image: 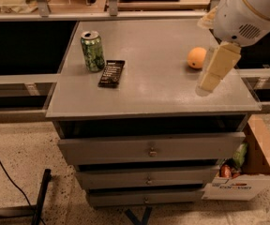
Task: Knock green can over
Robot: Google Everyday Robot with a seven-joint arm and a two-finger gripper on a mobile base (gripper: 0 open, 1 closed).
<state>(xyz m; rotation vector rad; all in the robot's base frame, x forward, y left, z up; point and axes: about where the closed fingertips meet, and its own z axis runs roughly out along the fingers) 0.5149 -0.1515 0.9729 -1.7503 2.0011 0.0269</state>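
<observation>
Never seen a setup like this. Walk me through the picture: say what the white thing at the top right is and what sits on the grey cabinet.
This is one picture, from a camera looking down on the grey cabinet top. The white rounded part at upper right is a robot arm. The cream piece hanging from it is its claw, over the right side of the top, beside an orange fruit. Nothing shows in it. On the left a green can stands upright, with a flat black bar lying beside it.
</observation>
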